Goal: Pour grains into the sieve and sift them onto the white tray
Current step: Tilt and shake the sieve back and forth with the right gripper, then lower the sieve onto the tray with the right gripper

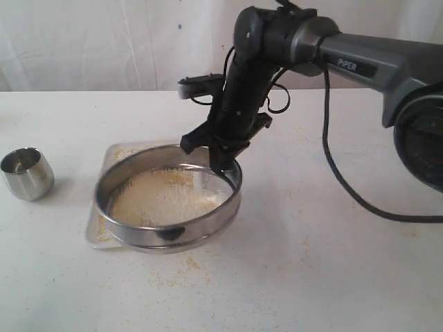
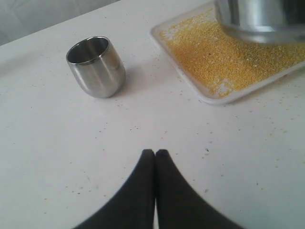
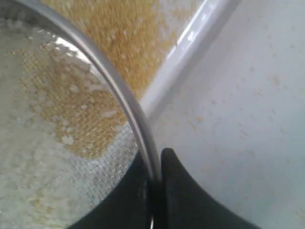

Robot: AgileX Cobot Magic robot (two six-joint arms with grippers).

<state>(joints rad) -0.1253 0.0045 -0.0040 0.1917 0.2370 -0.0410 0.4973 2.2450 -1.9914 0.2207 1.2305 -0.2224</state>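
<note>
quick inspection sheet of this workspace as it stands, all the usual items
surface: white table, stray yellow specks on it
job's things: sieve over the white tray; pale coarse grains in its mesh, fine yellow ones on the tray
clutter: steel cup, upright, apart from the tray
grippers: left gripper shut, empty; right gripper shut on the sieve rim
cables: black cable hanging from the right arm onto the table
surroundings: white curtain behind

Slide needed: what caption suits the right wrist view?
Right claw clamped on the sieve rim; pale grains inside, yellow meal on white tray.
</note>
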